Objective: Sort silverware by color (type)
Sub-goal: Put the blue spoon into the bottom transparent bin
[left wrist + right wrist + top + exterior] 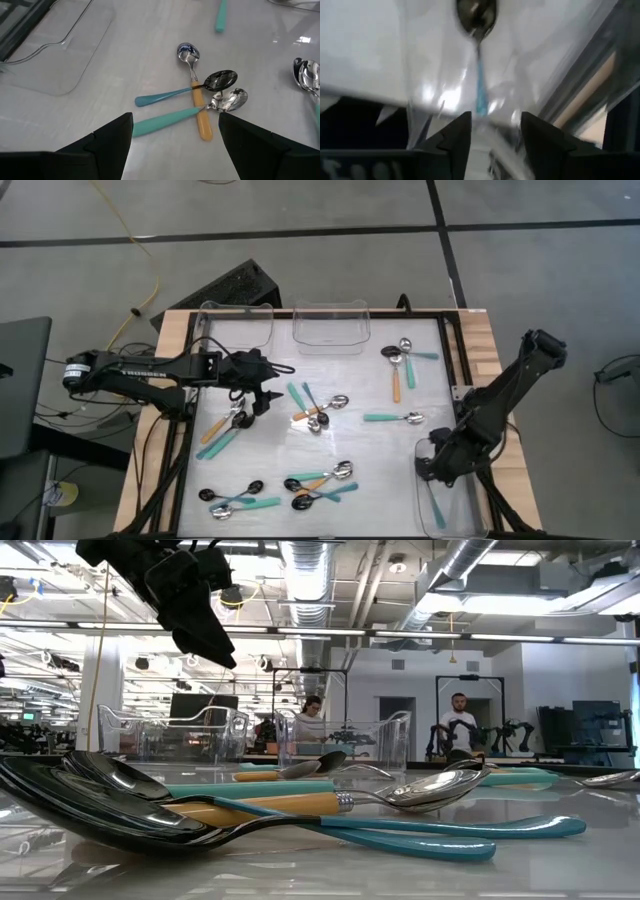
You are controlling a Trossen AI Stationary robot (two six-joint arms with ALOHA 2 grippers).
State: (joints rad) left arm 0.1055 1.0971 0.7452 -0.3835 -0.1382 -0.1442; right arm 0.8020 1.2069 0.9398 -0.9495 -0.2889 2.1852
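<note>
Small spoons with teal or orange handles lie in loose clusters on the white tabletop (300,450). My left gripper (265,402) (175,118) hovers open above three of them (226,426): an orange-handled silver spoon (200,107), a teal-handled black one (175,93) and a teal-handled silver one (190,114). It touches none; in the low view it hangs high above the table (195,615). My right gripper (433,470) (496,118) is open over the clear bin (470,518) at the table's near right. A teal-handled black spoon (479,75) (437,505) lies on that bin's floor.
Two more clear bins (238,325) (330,330) stand at the far edge. Other spoon clusters lie mid-table (318,412), far right (400,360), near the middle (322,480) and near left (232,498); a single teal spoon (395,417) lies right of centre. People stand in the room behind.
</note>
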